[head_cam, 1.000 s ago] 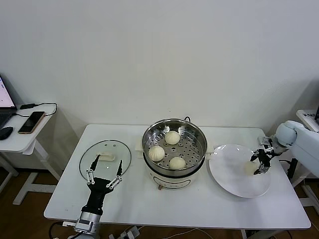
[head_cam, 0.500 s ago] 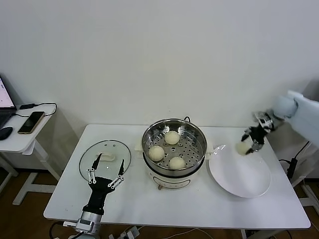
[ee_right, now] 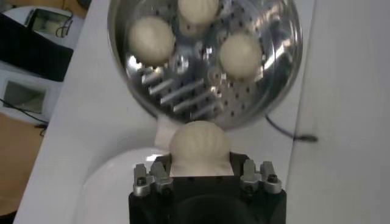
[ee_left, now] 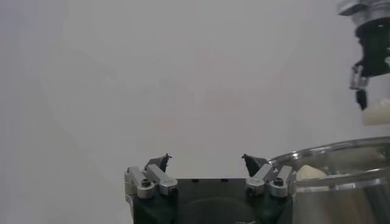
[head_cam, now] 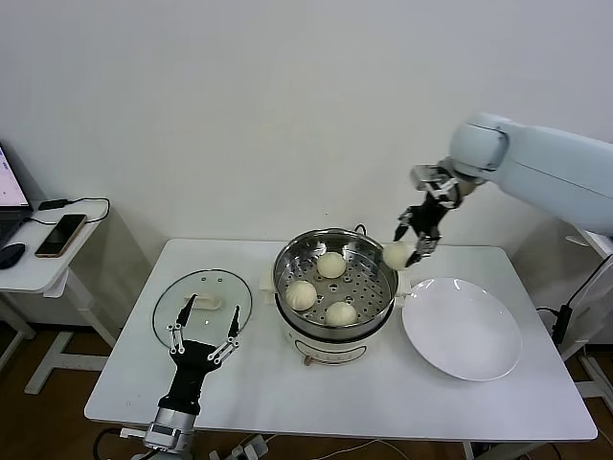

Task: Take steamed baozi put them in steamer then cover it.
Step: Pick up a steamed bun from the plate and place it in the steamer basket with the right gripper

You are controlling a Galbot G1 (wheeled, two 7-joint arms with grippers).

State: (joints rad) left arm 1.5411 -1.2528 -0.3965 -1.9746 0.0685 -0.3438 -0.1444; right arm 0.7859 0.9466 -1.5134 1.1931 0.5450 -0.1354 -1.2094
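Note:
The shiny steel steamer (head_cam: 375, 262) (ee_right: 277, 73) stands mid-table with three pale baozi (head_cam: 331, 264) (head_cam: 301, 294) (head_cam: 340, 313) on its perforated tray. My right gripper (head_cam: 406, 251) (ee_right: 200, 159) hangs in the air just off the steamer's right rim, shut on a further baozi (head_cam: 396, 255) (ee_right: 198, 145). The glass cover (head_cam: 202, 304) with its white handle lies flat on the table, left of the steamer. My left gripper (head_cam: 202, 324) (ee_left: 206, 161) stands open at the cover's near edge, holding nothing.
A bare white plate (head_cam: 462, 328) lies right of the steamer. A side table at far left carries a phone (head_cam: 59, 235) and a mouse (head_cam: 10, 255). A white wall closes the back. The steamer's cord (ee_right: 286, 134) trails behind it.
My right gripper has lifted the baozi off the plate and carried it up and leftward to the steamer's right rim. The left arm has stayed still.

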